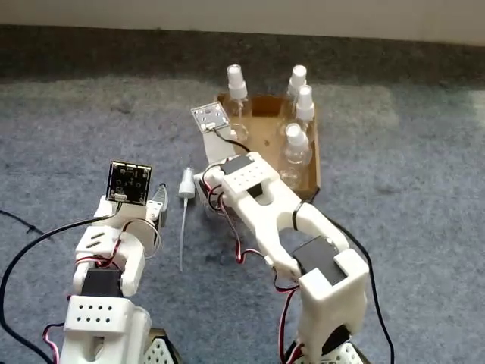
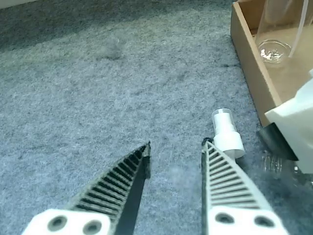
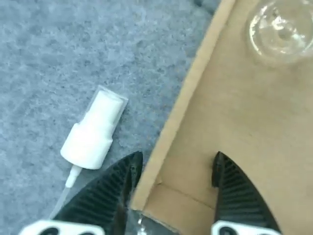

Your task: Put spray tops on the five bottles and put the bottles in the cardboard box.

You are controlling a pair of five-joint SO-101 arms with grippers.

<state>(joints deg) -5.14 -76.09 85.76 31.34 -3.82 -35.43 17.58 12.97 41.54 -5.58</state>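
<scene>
White plastic spray top lies just outside the pale finger of the left claw, jaws apart; sidestep to straddle its collar, since the tube seems hidden beneath.

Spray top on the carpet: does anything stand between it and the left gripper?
Nothing visible does. The spray top lies on bare carpet just past one fingertip of the open left gripper, slightly outside the gap between its fingers.
</scene>
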